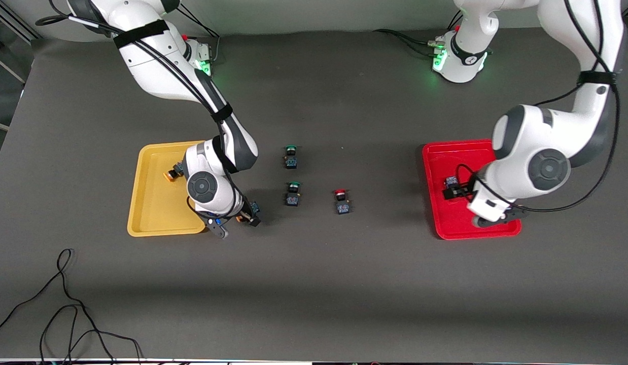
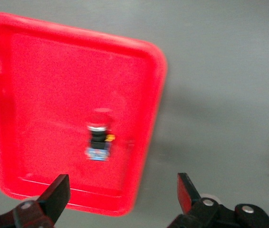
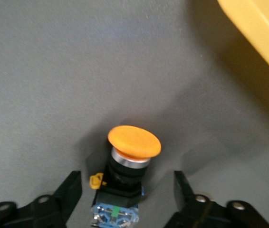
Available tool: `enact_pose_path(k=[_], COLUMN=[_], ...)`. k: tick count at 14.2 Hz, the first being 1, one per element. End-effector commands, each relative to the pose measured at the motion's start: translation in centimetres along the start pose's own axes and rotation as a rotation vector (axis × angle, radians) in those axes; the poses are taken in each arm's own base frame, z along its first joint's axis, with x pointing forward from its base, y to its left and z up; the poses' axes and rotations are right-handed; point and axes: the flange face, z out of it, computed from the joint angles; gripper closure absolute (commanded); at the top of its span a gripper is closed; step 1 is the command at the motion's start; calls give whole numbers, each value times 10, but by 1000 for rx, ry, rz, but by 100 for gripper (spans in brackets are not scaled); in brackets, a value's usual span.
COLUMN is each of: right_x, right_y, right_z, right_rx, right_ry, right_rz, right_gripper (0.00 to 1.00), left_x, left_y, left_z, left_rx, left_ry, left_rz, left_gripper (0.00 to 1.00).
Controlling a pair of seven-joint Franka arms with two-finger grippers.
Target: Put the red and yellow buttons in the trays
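Observation:
My right gripper point(image 1: 238, 223) is open and low over the table beside the yellow tray point(image 1: 152, 203). A yellow button point(image 3: 127, 166) lies between its fingers point(image 3: 68, 190), which do not touch it; it shows partly in the front view point(image 1: 253, 208). Another yellow button point(image 1: 173, 174) lies in the yellow tray. My left gripper point(image 2: 122, 192) is open and empty over the edge of the red tray point(image 1: 463, 228). One red button point(image 2: 98, 138) lies in that tray point(image 2: 39, 71) and also shows in the front view point(image 1: 450, 182). Another red button point(image 1: 342, 202) stands on the table between the trays.
Two green-capped buttons point(image 1: 290, 156) point(image 1: 292, 193) stand mid-table, between the right gripper and the loose red button. A corner of the yellow tray point(image 3: 263, 33) shows in the right wrist view. A black cable point(image 1: 65, 304) lies on the table near the front camera.

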Motion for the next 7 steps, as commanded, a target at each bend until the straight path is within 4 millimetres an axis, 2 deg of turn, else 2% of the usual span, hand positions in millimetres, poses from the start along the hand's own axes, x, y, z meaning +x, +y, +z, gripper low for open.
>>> enact_pose_path(k=[1,3,5,7], right_x=[-7,-7,-6,-4], right_y=[9,7,6,6], right_z=[-11,-13,-29,-71], right_rx=[26,30,50,87], right_ry=[-14,-13,-10,-11], right_rz=[31,30,32,19], right_gripper=[50,65,71,72], left_x=[-11,-11,-26,-39], left_y=[75,133,189,225], left_z=[-11,-4,14,42], left_rx=[-24,-45,-70,-98], left_ry=[28,53,94,150], left_rz=[54,141,223,282], left_gripper=[0,0,0,1])
